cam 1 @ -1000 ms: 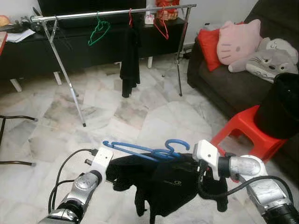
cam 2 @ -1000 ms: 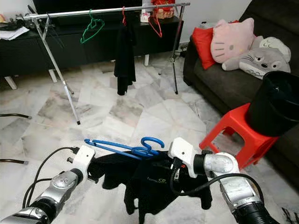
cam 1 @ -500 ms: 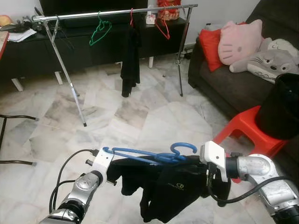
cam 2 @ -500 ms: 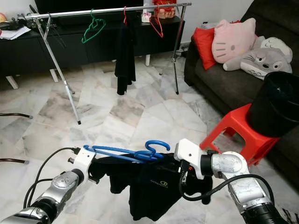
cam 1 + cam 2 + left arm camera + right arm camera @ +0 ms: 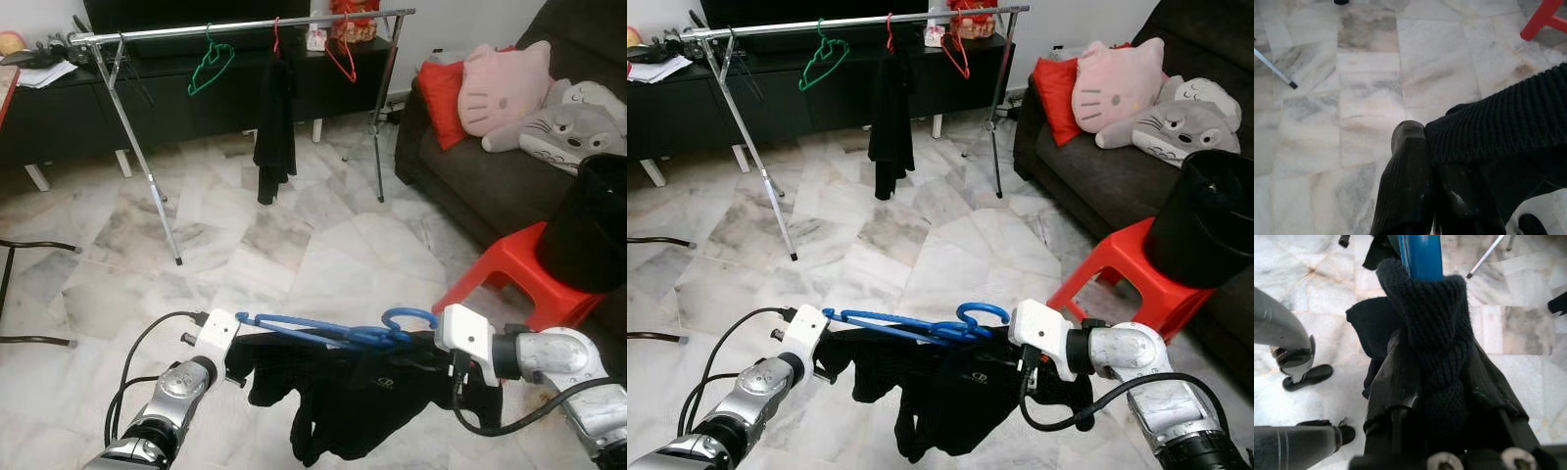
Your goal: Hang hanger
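Above the marble floor (image 5: 294,264), my left gripper (image 5: 1422,161) and right gripper (image 5: 1437,377) clamp the black garment (image 5: 362,401), with the blue hanger (image 5: 338,331) only partly in it. Well ahead stands the clothes rail (image 5: 235,25); getting the hanger's left end into the garment, carrying and hooking remain.

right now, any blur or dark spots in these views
Both eye views are sharp and evenly lit. In the left wrist view the near fingers are dark and soft, the floor crisp. In the right wrist view the black garment blocks light; the blue hanger is bright.
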Tool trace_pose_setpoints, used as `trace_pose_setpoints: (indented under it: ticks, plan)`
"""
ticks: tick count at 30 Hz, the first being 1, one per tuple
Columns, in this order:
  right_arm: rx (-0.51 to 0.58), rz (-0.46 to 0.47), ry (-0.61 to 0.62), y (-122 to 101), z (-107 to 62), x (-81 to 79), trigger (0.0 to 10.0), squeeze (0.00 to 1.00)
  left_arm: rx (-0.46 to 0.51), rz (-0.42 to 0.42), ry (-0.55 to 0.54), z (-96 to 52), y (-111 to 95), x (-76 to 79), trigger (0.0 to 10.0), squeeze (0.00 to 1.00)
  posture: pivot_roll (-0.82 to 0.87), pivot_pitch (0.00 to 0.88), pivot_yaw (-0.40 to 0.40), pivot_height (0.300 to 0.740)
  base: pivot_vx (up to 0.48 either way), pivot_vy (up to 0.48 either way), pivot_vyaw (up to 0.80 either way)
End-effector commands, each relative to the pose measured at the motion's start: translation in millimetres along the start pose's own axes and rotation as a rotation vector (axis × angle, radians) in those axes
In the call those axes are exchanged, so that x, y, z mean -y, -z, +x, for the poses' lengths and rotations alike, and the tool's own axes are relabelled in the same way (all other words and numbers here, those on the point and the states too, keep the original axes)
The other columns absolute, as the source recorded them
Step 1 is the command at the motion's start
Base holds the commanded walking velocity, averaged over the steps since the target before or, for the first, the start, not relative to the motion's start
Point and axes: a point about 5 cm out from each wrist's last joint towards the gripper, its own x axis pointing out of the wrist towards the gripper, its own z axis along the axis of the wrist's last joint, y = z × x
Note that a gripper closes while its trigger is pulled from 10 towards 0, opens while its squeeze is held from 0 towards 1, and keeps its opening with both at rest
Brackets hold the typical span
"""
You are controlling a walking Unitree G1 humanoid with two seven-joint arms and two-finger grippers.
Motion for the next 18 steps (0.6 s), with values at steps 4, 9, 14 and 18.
trace_pose_setpoints:
  ticks: [4,9,14,18]
  plan:
    - [-0.041,0.002,0.094,2.7,-36.3,12.6,0.0,0.00,-0.095,-0.023,-0.101,-10.1,19.3,-22.9,10.0,0.00,-0.09,0.000,-0.034,0.740,0.000,0.000,0.00]
    - [-0.142,-0.004,0.049,11.6,-47.0,7.8,0.0,0.00,-0.120,-0.016,-0.147,-11.9,21.3,-30.4,10.0,0.00,-0.09,0.000,-0.033,0.740,0.000,0.000,0.00]
    - [-0.440,-0.113,-0.004,35.4,-58.3,6.2,0.0,0.00,-0.133,-0.015,-0.182,-12.7,21.3,-35.6,10.0,0.00,-0.09,0.000,-0.034,0.740,0.000,0.000,0.00]
    - [-0.487,-0.145,-0.004,39.0,-58.0,6.5,0.0,0.00,-0.136,-0.018,-0.182,-13.0,22.5,-35.0,10.0,0.00,-0.09,0.000,-0.034,0.740,0.000,0.000,0.00]
